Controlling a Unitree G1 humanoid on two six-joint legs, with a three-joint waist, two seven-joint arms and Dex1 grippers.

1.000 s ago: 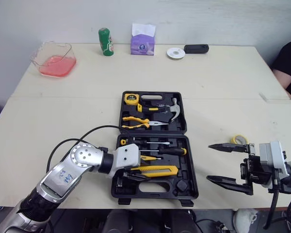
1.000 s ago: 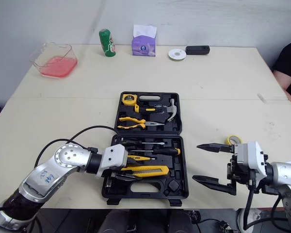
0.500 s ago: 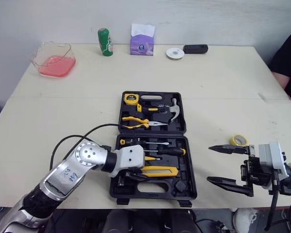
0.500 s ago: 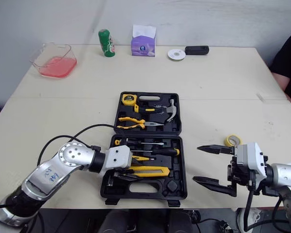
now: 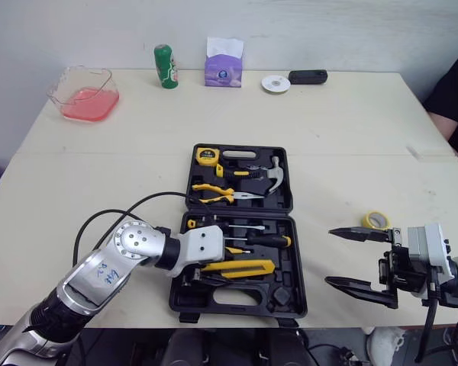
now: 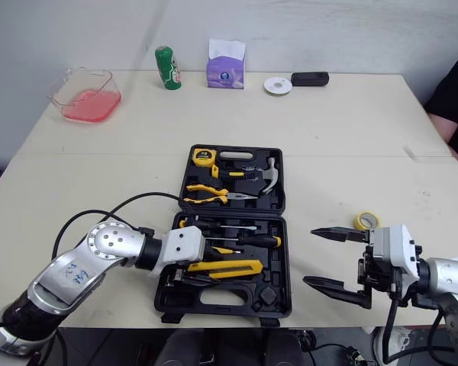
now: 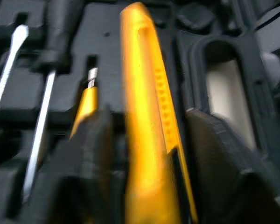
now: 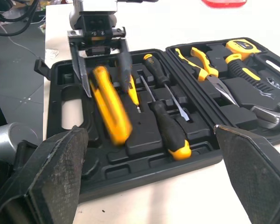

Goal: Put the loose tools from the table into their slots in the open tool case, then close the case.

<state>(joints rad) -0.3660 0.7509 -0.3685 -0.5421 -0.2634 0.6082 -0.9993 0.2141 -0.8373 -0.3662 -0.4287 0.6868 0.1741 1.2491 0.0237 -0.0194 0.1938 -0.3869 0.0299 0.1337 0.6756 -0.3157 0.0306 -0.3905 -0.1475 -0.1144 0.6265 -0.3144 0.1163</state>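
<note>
The black tool case (image 5: 291, 299) lies open mid-table. Its far half holds a tape measure (image 5: 206, 155), pliers (image 5: 214, 192) and a hammer (image 5: 269, 174). Its near half holds screwdrivers (image 5: 263, 239) and a yellow utility knife (image 5: 240, 267). My left gripper (image 5: 217, 271) is down in the near half, open, with one finger on each side of the knife (image 7: 144, 70). A yellow tape roll (image 5: 376, 220) lies loose on the table to the right of the case. Just nearer than the roll, my right gripper (image 5: 327, 255) hovers open with nothing in it.
Along the far edge stand a clear container of red liquid (image 5: 84, 93), a green can (image 5: 164, 65), a purple tissue box (image 5: 224, 62), a white disc (image 5: 275, 83) and a black device (image 5: 308, 76). A person's dark sleeve (image 5: 454, 91) is at the far right.
My left gripper has worked along the yellow knife, and the case's near half has slid slightly left and toward me. The right gripper has stayed put.
</note>
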